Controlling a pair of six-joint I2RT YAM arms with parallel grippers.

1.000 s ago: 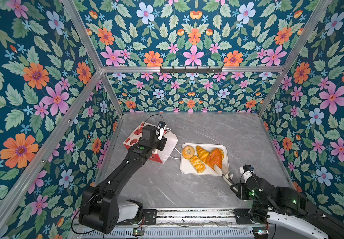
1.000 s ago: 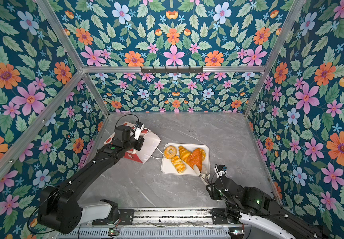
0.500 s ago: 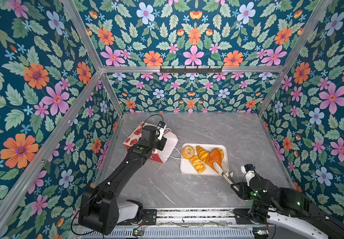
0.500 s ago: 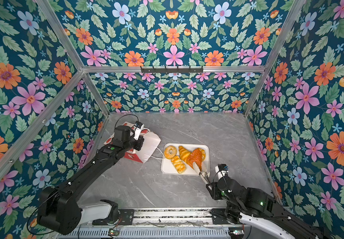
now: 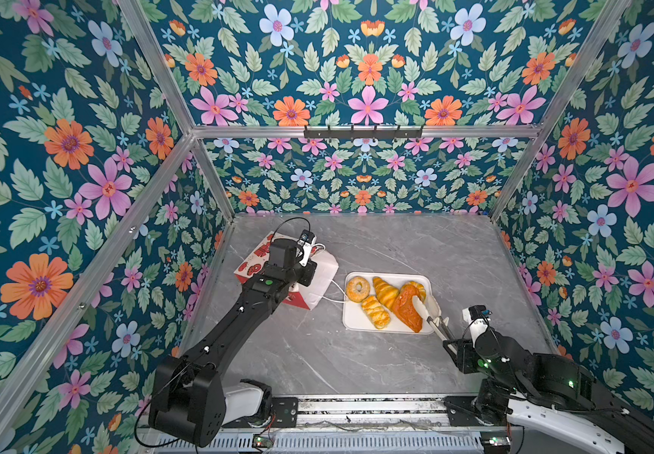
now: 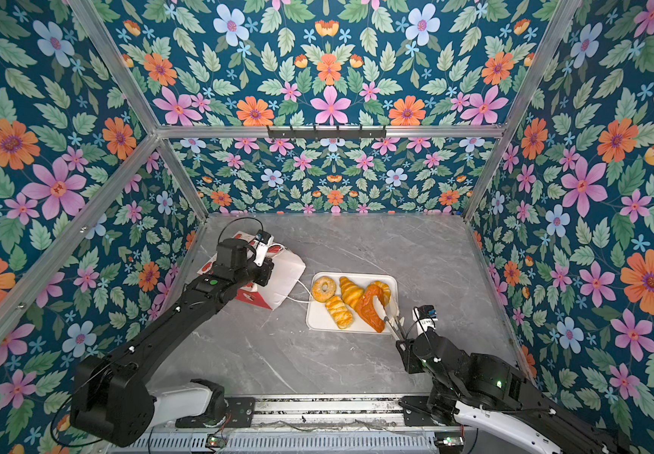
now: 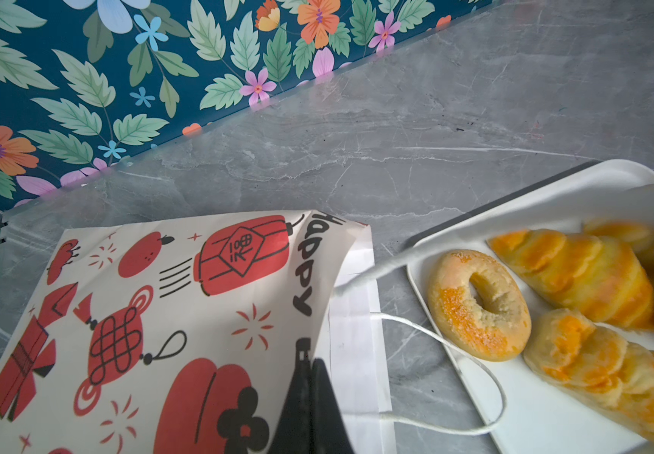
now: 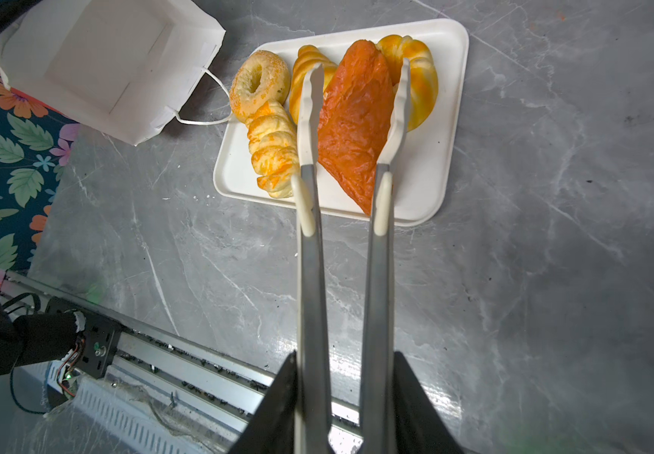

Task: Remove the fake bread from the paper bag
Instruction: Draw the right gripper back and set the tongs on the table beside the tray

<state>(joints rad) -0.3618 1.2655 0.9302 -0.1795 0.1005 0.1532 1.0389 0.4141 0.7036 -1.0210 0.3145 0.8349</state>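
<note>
All five bread (image 8: pixel 353 118) pieces lie on the tray (image 8: pixel 427 177), at 3 o'clock from the bag (image 5: pixel 323 275) in a top view. The bag lies on its side on the tabletop (image 5: pixel 396 243) and looks empty. The left fingers (image 7: pixel 310 385) are pinched shut on its rim. The right fingers (image 8: pixel 280 405) clamp tongs (image 8: pixel 309 275) whose tips straddle the triangular piece. This looks like the final release: next, spread the tongs and lift clear.

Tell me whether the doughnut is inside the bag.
No, the doughnut lies on the tray, outside the bag.
</note>
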